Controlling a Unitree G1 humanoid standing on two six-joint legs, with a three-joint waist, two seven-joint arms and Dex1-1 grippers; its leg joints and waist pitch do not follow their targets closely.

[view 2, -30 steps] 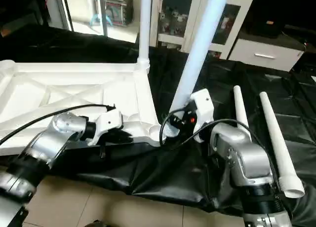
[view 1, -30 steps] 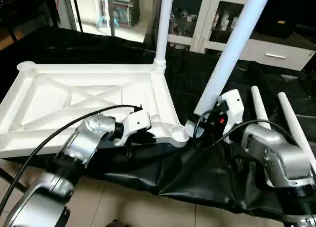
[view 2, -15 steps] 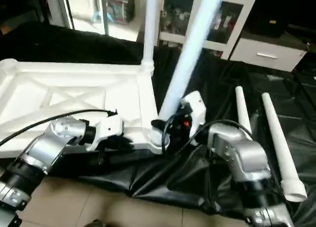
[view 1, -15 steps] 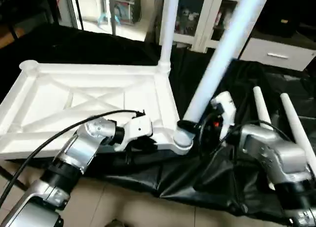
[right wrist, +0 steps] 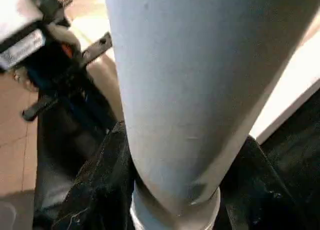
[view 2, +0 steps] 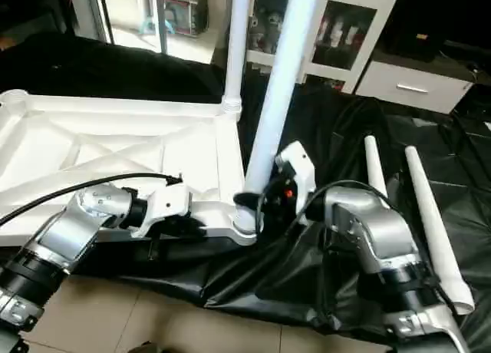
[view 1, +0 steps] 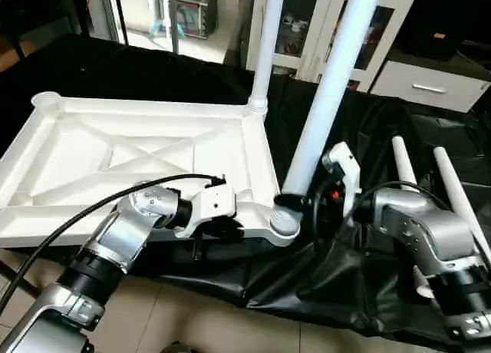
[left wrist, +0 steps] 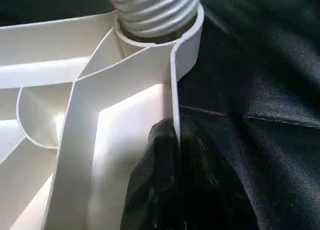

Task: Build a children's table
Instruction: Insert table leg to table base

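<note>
The white table top (view 1: 146,157) is lying underside up on the bench's black cover (view 1: 360,130), its X ribs facing the camera. The left end effector (view 1: 222,229) is pinching the top's near rim, its black fingers (left wrist: 160,185) clamped on the wall beside the near right corner socket (view 1: 282,221). A leg (view 1: 263,42) is standing in the far right socket. The right end effector (view 2: 247,199) is gripping the tilted leg (view 1: 326,92) seated in the near socket. Two loose legs (view 1: 449,192) are lying at the right.
</note>
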